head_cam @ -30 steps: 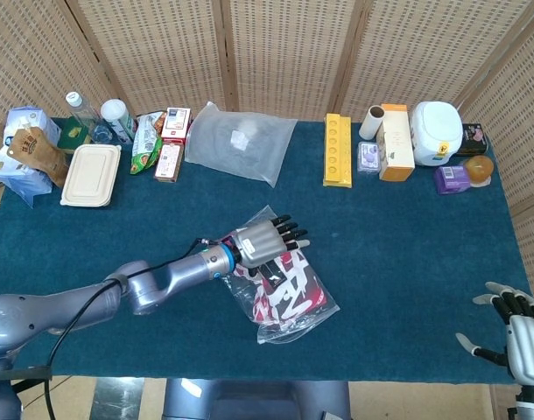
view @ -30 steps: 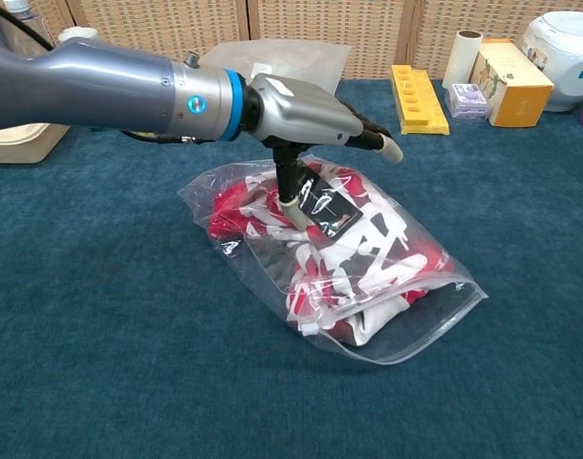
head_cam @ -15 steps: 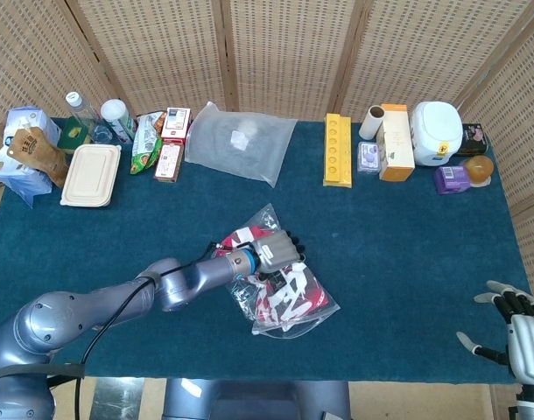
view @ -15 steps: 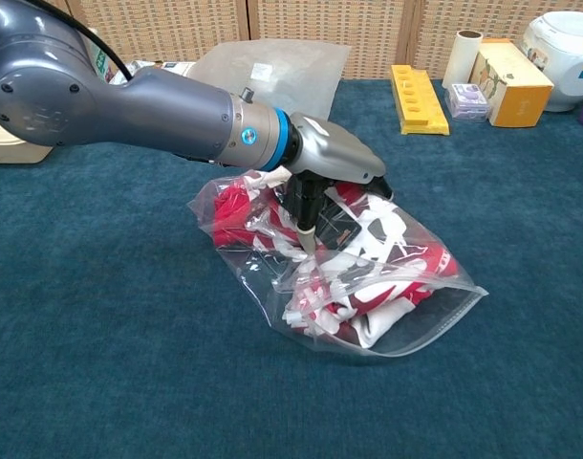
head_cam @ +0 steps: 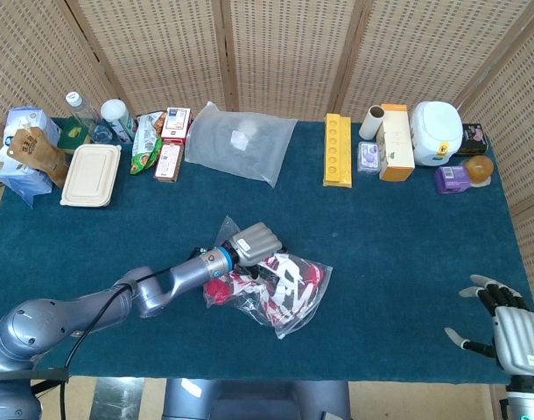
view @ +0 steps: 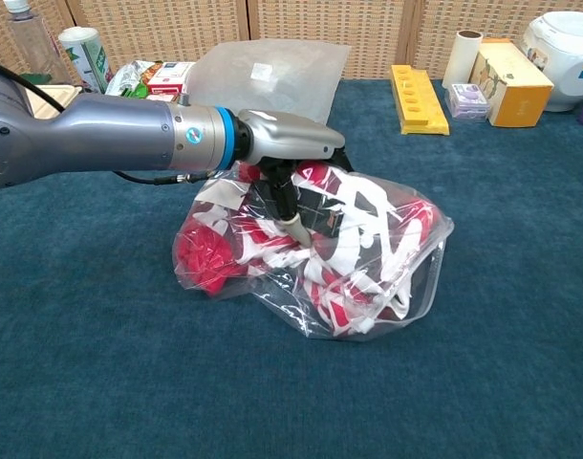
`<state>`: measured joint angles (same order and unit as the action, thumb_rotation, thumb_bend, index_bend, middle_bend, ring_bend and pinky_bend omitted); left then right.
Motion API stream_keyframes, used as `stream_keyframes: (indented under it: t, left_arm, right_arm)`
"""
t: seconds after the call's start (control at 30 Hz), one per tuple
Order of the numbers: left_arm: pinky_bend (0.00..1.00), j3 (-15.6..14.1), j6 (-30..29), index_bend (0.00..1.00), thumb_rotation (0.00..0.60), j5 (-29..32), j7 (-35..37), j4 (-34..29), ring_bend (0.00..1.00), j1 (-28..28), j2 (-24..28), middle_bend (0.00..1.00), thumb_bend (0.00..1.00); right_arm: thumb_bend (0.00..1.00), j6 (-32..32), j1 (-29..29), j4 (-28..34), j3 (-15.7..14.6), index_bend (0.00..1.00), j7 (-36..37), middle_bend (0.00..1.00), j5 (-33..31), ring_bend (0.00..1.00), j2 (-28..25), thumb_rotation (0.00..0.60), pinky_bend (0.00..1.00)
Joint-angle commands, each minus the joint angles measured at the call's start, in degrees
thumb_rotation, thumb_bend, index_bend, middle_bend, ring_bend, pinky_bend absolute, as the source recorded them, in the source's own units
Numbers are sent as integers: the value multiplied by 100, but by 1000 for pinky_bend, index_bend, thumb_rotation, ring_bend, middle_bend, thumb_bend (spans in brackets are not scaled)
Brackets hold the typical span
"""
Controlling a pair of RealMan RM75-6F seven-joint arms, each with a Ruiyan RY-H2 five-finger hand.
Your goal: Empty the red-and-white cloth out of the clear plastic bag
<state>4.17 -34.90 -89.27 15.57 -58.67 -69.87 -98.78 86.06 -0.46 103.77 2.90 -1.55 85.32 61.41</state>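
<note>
Near the lower centre of the head view, left hand (head_cam: 255, 242) now grasps the crumpled clear plastic bag (head_cam: 289, 302), dragged leftward with bunched red-and-white cloth (head_cam: 276, 282) still inside, right hand (head_cam: 497, 322) open, idle.

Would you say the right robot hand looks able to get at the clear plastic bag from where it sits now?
Probably not without a long reach: the right robot hand sits open at the table's near right corner, well apart from the clear plastic bag. Only bare table lies between, so nothing blocks it.

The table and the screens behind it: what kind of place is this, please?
Probably an indoor robot test setup, not a home. A blue cloth-covered table stands before woven screens, household goods line its far edge, such as a yellow tray, and the left hand grips a bag.
</note>
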Motion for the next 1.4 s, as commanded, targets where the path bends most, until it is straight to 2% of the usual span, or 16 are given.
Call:
stream_keyframes:
  t: [0.03,0.1,0.3,0.5,0.63,0.9,1.17,1.4]
  left_arm:
    - [645,-62,-620,812,600,-94,402,196,612,285,-89,628,169]
    - [645,-81,-1071,812,600,-175,695,366,612,455,-190,628,168]
    - [645,-101,-1922,812,600,-297,1499,850,612,768,-435,628,168]
    - [643,-43,-2359,812,600,-299,2057,1184,612,908,-599,628,167]
    - [641,68,-2730,812,600,-240,2522,1288,612,1039,-712,628,168]
    - [638,146,-2876,813,600,-198,2952,1259,612,1065,-822,628,167]
    - [636,277,-2837,813,600,-187,2893,1153,612,901,-897,629,168]
    - [636,428,-2659,812,600,-102,2855,1072,612,697,-1067,628,167]
  right_arm:
    - [180,-138,111,28,39,351,18,258,-8,234,-43,514,226]
    - [181,-231,198,15,72,351,43,273,3,254,-62,517,248]
    - [181,-390,435,-131,190,370,153,334,92,329,-7,515,336]
    - [181,-433,658,-379,314,421,268,396,255,411,128,517,425]
    - [181,-429,955,-820,460,446,423,427,533,467,421,517,493]
    - [175,-403,1407,-1270,598,451,527,441,935,494,789,513,528]
    - [165,-177,1681,-1575,620,451,571,448,1319,527,1125,509,560]
    - [162,-108,1946,-1590,603,450,573,448,1603,529,1322,516,566]
